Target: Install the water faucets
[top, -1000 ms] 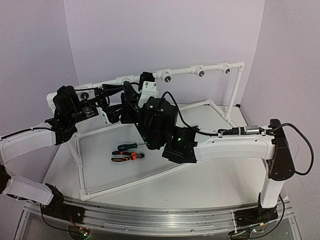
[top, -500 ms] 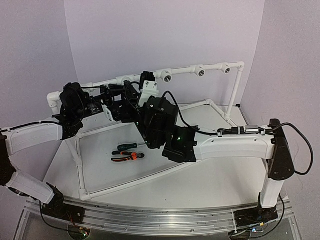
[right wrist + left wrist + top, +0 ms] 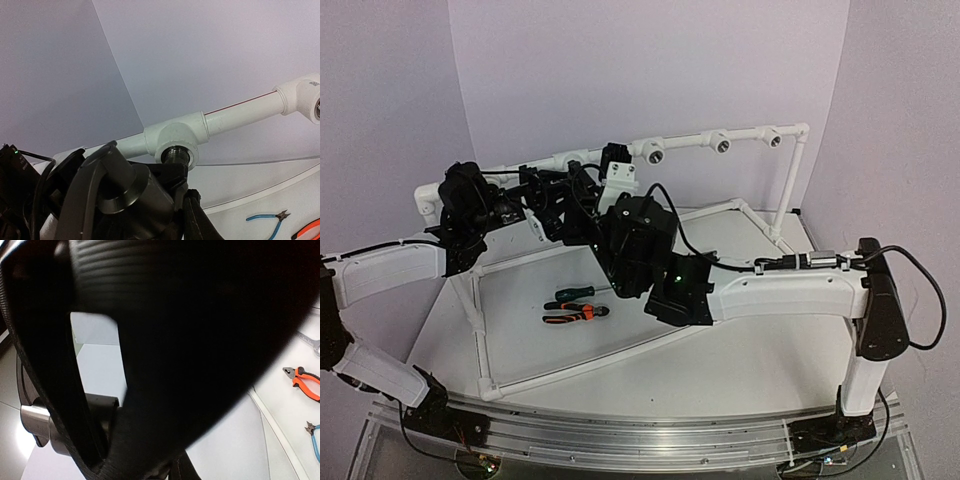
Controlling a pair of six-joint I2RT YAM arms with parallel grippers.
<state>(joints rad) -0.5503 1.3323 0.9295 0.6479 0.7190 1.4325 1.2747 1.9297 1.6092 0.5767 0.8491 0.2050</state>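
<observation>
The water faucet (image 3: 135,197) is a dark metal tap whose threaded end sits in the mouth of a white tee (image 3: 175,135) on the back pipe rail. My right gripper (image 3: 175,187) is shut on its body just below the tee. A thin black lever (image 3: 85,175) curves over the tap's cap. My left gripper (image 3: 538,190) has come in from the left and is shut at that lever side. Black parts close to the lens fill most of the left wrist view, with a metal cylinder (image 3: 37,422) and tools on the table showing. From above, both grippers meet at the rail's left part, with the right gripper (image 3: 578,205) beside the left.
The white pipe rail (image 3: 685,145) carries more open tees to the right. A green-handled screwdriver (image 3: 575,292) and orange pliers (image 3: 575,315) lie on the table inside the white pipe frame (image 3: 480,330). Blue pliers (image 3: 265,218) lie nearby.
My left arm shifted only slightly at the faucet, and its jaws closed. The right arm and the faucet stayed where they were.
</observation>
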